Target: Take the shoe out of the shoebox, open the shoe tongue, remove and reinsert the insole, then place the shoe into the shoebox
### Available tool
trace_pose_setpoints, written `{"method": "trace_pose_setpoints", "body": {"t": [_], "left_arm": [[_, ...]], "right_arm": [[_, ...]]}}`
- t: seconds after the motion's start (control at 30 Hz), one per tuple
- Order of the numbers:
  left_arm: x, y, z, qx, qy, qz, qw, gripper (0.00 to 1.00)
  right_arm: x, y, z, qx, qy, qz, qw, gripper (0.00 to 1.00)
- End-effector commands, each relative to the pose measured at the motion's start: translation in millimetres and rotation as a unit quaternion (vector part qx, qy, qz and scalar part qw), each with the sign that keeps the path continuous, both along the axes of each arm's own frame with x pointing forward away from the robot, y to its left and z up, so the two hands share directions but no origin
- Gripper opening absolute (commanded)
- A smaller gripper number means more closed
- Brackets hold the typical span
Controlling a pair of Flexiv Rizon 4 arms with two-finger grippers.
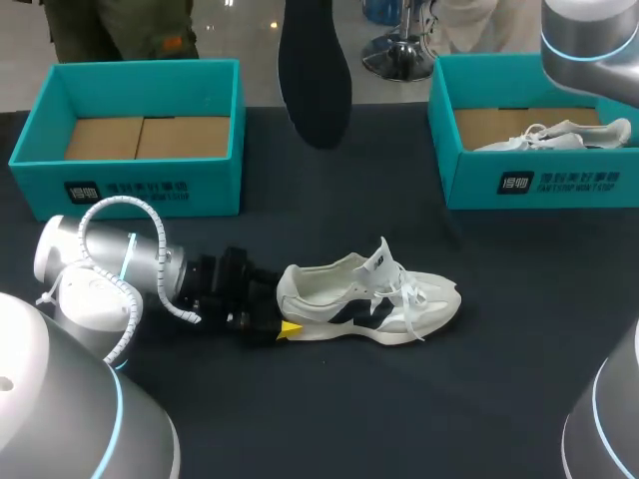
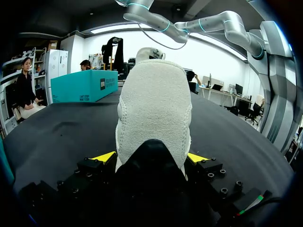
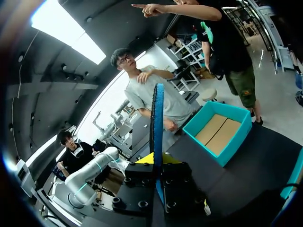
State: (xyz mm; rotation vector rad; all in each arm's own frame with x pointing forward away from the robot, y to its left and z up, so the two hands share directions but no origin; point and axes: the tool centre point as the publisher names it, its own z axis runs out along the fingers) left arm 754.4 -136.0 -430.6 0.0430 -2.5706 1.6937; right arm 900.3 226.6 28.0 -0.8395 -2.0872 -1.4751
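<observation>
White shoe (image 1: 369,299) clamped in left tool (image 2: 151,158), insole (image 1: 316,70) in right tool (image 3: 158,161).

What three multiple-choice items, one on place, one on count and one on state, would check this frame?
1. Where is the white shoe that the left gripper grips by the heel?
A in a box; B on the table between the boxes; C lifted in the air.

2. How many teal shoeboxes stand on the table?
A two; B three; C four.

3. What state is the dark insole in?
A inside the shoe; B flat on the table; C held aloft by the right gripper.

Answers:
1 B, its sole rests on the table's dark top.
2 A, one stands at each far side.
3 C, the right wrist view shows it edge-on between the fingers, clear of the table.
</observation>
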Motion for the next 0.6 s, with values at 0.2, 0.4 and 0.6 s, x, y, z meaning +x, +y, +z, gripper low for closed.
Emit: {"method": "trace_pose_setpoints", "body": {"t": [0.2,0.4,0.6], "left_arm": [[0.6,-1,-2,0.001,0.001,0.0,1.0,0.0],[0.6,-1,-2,0.001,0.001,0.0,1.0,0.0],[0.6,-1,-2,0.001,0.001,0.0,1.0,0.0]], "right_arm": [[-7.2,3,10,-0.001,0.004,-0.01,1.0,0.0],[-9.3,5,17,-0.004,0.007,-0.015,1.0,0.0],[-8.7,5,16,-0.028,-0.003,-0.019,0.999,0.0]]}}
